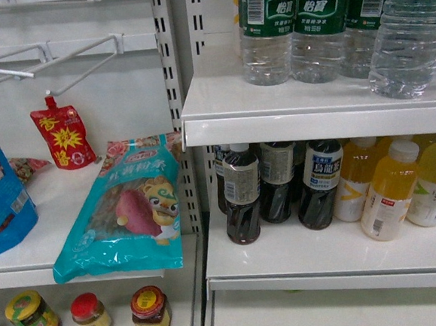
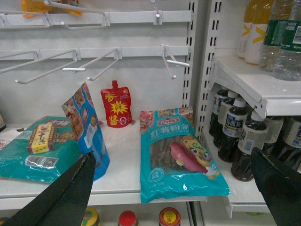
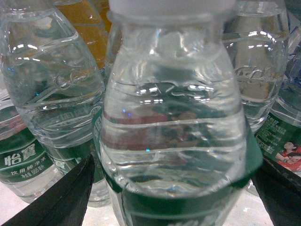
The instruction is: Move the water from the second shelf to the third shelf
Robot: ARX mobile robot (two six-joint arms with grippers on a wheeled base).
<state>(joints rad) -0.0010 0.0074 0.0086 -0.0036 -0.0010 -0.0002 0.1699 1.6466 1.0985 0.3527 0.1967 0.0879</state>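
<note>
Right gripper (image 3: pixel 171 188) is spread wide around the front water bottle (image 3: pixel 174 127). Best to center on the green label, then squeeze evenly so neighbours don't tip.

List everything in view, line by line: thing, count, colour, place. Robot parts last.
water bottles: at least four, clear with green labels, upper right shelf
dark drink bottles: several, dark brown, lower right shelf, left part
yellow drink bottles: at least three, same shelf, right part
noodle bags: two, teal, left shelf
red pouch: one, left shelf, at back
blue bag: one, left shelf
jars: three or more, bottom left
left gripper: open, before left shelf
right gripper: fingers either side of a water bottle
</note>
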